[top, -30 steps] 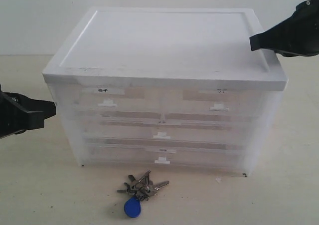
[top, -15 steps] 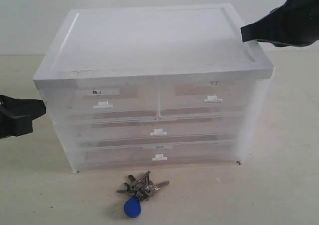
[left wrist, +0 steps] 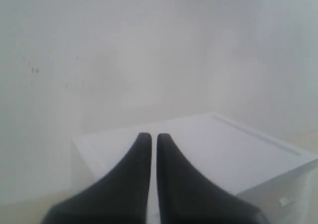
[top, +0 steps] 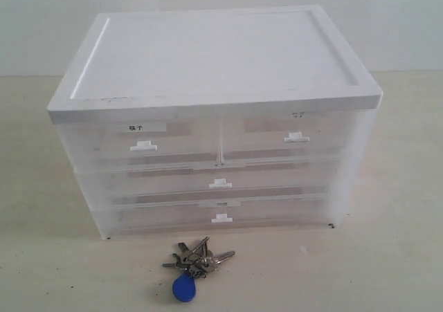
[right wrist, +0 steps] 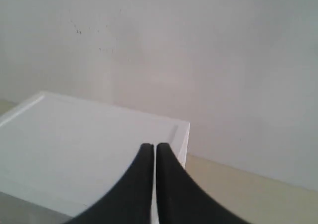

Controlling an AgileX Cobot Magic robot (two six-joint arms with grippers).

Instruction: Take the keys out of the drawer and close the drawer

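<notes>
the keys [top: 196, 261] lay on the table [top: 387, 257], just in front of the cabinet [top: 214, 56] and apart from it, with the blue fob [top: 183, 288] at the near end of the bunch. so the first half of the job read as done: none of them showed inside any compartment.

the drawer [top: 284, 140], the upper right half-width one with the faint label [top: 297, 115], sat flush with the cabinet front. its white tab [top: 295, 137] was in line with the tab of the left drawer [top: 142, 140] beside it. no gap showed at its edges, and the wide drawers [top: 220, 184] below were flush as well. i judged the second half done too.

neither arm was in the exterior view. the left gripper [left wrist: 151, 136] hung back in front of the cabinet, its camera looking across the lid [left wrist: 208, 144] toward a bare wall [left wrist: 149, 45]. its jaws were nearly together, only a thin slit between them, and nothing was held. the right gripper [right wrist: 153, 146] was the same: jaws set to a narrow line, empty, back in front of the cabinet. both were well clear of the keys and the drawer.

as far as the pictures showed, nothing of the task was left. the one open doubt was whether the drawer was pressed fully home behind the translucent front. that could not be told from this angle, though it looked shut.
</notes>
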